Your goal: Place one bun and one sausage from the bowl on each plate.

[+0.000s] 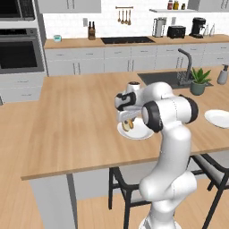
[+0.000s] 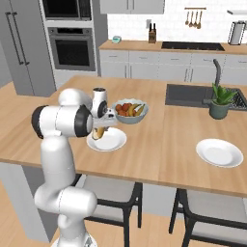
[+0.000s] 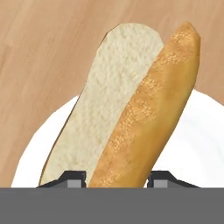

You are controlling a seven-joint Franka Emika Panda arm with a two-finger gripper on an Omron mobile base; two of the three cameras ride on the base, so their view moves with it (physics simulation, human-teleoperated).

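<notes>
Gripped between my fingertips (image 3: 74, 178), the bun (image 3: 131, 113) fills my hand camera, split open with its pale crumb on one side and seeded crust on the other. My gripper (image 1: 127, 121) is clamped on it just above the near plate (image 2: 107, 140), which sits on the wooden island counter (image 1: 67, 120). Beside that plate stands the fruit bowl (image 2: 129, 112); the second plate (image 2: 219, 153) lies well apart to the right, near the potted plant (image 2: 220, 100) by the sink (image 2: 188, 94).
</notes>
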